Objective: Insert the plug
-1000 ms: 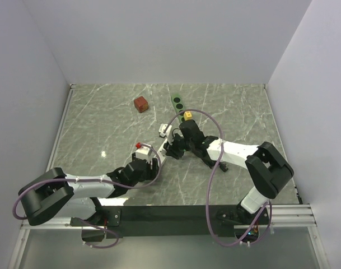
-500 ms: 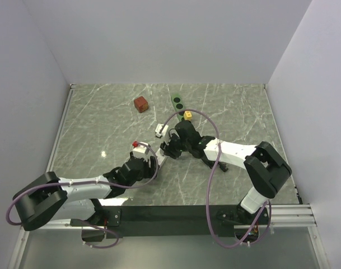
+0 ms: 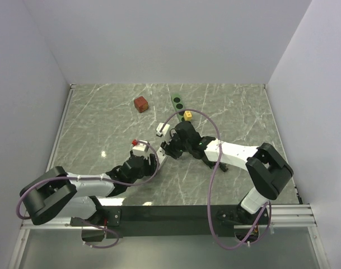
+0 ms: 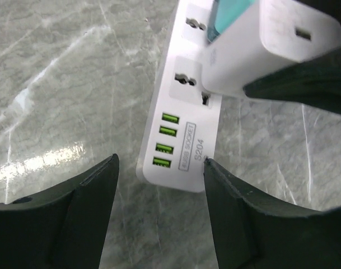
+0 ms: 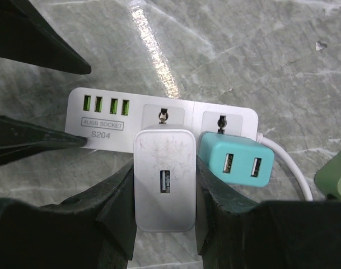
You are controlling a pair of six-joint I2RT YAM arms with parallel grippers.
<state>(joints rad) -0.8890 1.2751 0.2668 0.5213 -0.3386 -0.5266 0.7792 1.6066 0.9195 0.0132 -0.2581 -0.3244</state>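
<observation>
Two sockets on the white oblong plastic power strip (image 5: 190, 115): one carries a teal square adapter (image 5: 237, 162), the other looks free. Step in hand is prob. final alignment. The right gripper (image 5: 163, 196) is clamped on the white boxy USB charger plug (image 5: 163, 162), held over the free socket, just beside the teal one; can't tell if prongs are in. Jaws of the left gripper (image 4: 159, 168) stand apart, flanking the strip's USB end w/o squeezing. Next move: line prongs w/ slots, press straight down, left steadying the strip.

Right fingers (image 5: 111, 210) kept the white plug (image 5: 163, 179) still over the strip (image 5: 103, 120).
</observation>
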